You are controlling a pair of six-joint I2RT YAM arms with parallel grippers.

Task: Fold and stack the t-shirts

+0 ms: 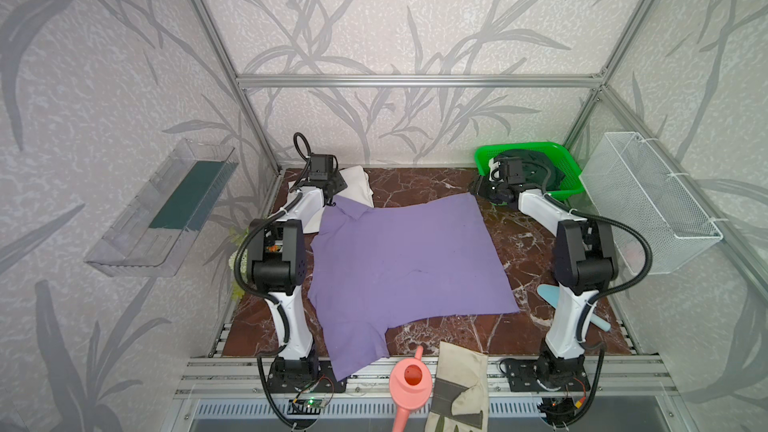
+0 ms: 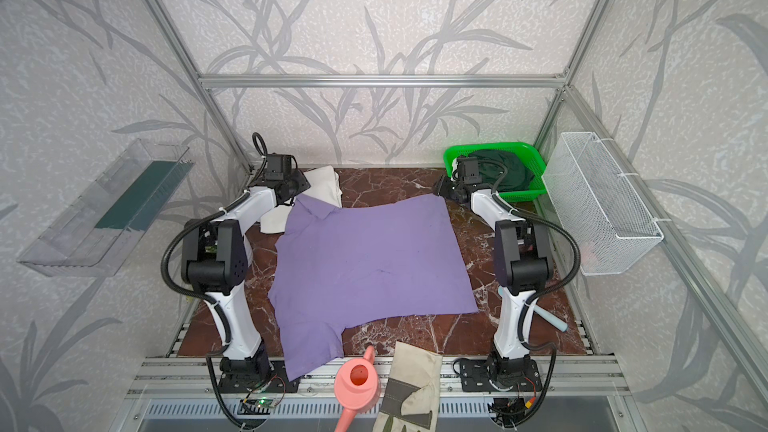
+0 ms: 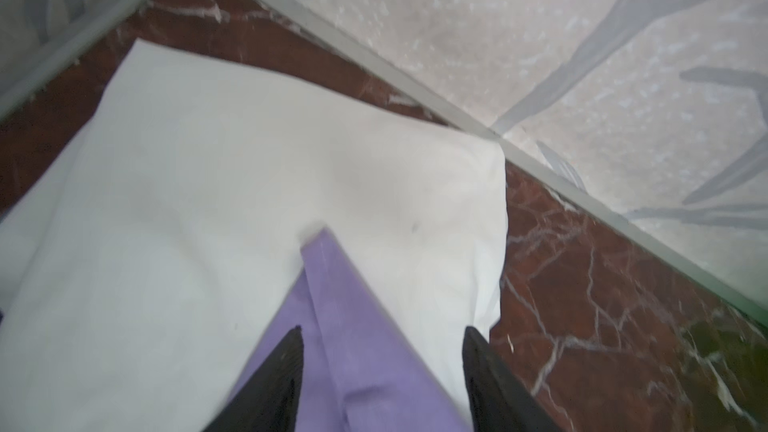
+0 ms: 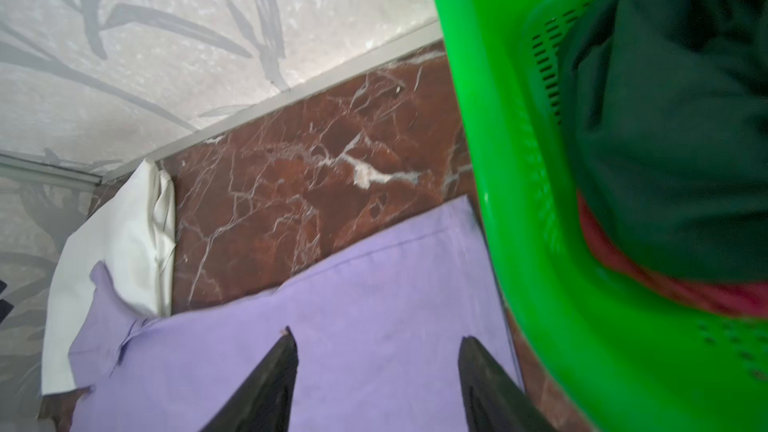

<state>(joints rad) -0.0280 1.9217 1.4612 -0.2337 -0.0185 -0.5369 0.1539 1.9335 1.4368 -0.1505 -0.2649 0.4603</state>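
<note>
Purple t-shirt is lying flat on the marble table, with left gripper and right gripper hovering over its far corners, jaws parted.

The left arm and right arm had white links, black joints, looping black corrugated cables, black bases with wired boards, tapered black fingers.

Top views overhead; wrist views close, sharing lavender tee.
</note>
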